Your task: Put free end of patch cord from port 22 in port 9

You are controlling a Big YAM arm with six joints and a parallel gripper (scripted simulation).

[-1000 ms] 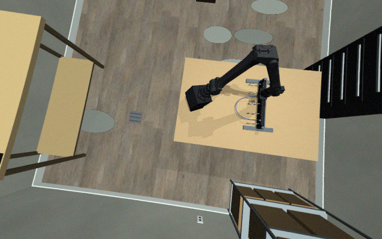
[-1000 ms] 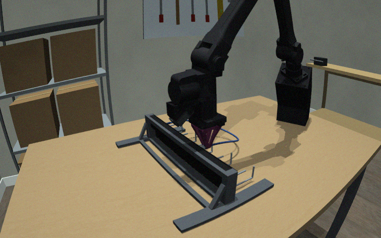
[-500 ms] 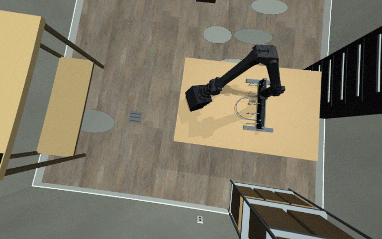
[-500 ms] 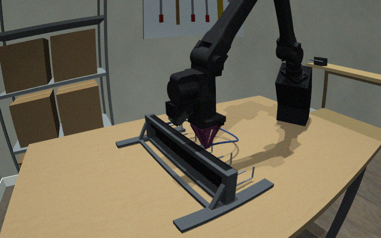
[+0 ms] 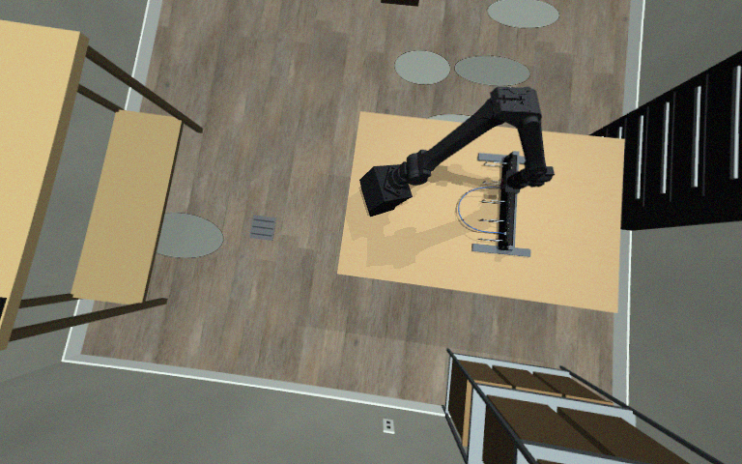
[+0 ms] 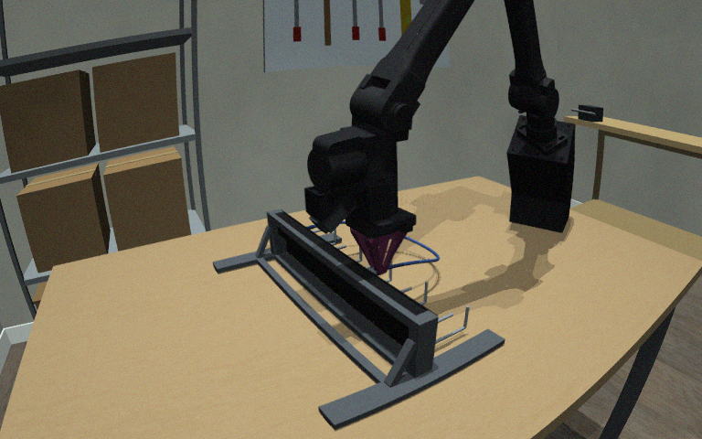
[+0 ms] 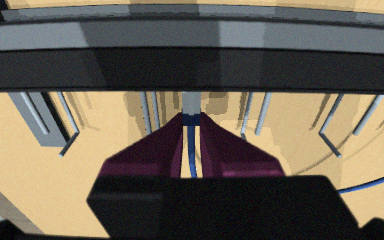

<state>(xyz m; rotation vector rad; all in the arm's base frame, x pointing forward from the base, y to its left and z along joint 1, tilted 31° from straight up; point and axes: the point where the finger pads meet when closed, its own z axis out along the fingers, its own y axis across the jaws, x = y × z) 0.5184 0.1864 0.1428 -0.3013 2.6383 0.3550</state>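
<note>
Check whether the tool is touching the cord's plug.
Touching. The wrist view shows it: the tool has its two fingertips closed against either side of the plug, at its dark blue rear part, with no gap showing.
</note>
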